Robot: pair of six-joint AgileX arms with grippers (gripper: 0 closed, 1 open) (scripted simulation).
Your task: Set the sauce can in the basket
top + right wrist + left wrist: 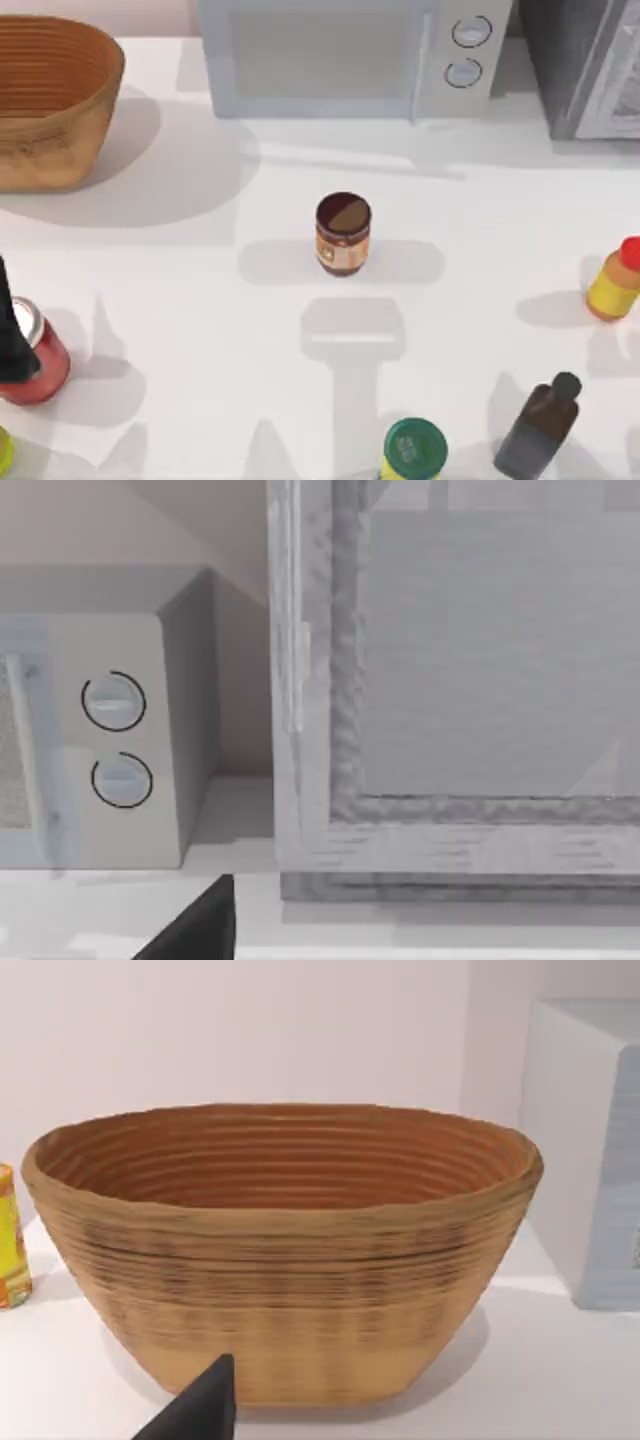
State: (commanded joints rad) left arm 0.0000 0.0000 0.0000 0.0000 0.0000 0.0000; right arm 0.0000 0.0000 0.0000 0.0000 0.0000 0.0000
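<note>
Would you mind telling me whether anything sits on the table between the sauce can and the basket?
Nothing visible does. The sauce can stands alone mid-table, and the table surface running up and left to the basket is bare. The microwave sits behind that line, the red can well below it.

White table (200, 300) bears sauce can (343, 233), basket (50, 100)

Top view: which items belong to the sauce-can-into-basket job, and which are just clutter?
Job:
- sauce can, upright mid-table
- basket, far left corner

Clutter:
- microwave
- red can, left edge
- green-lidded jar, near edge
- dark bottle
- yellow bottle with red cap, right edge
- grey cabinet, far right
</note>
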